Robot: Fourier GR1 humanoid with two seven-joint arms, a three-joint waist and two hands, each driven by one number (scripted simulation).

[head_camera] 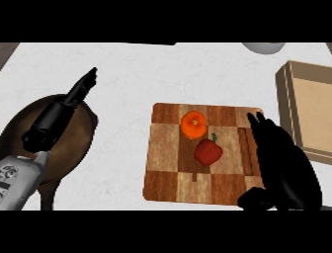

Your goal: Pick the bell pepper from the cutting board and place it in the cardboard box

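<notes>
A white table (161, 74) is seen from above, filling most of the view, with strips of dark wood floor showing at the far left and far right corners. A large brown rounded object (81, 143) is set at the left side of the table; what it is cannot be told. The cardboard box (326, 116) is placed at the right edge, open on top, its pale inner floor visible and partly cut off by the frame. A checkered wooden cutting board (170, 170) is laid in the middle of the table, just left of the box and apart from it.

The right hand (285, 163) is held over the right part of the cutting board, its black fingers (260, 123) stretched out straight toward the far side and closed on nothing. The left hand (60, 118) is held over the brown object at the left, its fingers (85, 84) straight and pointing away toward the far side, holding nothing.

The red bell pepper (208, 151) is found on the cutting board, near its middle, with its green stem pointing to the far side; it lies just left of the right hand and is not grasped. An orange round fruit (193, 124) is set on the board just beyond the pepper. Part of a pale rounded item (264, 47) is seen at the far edge.
</notes>
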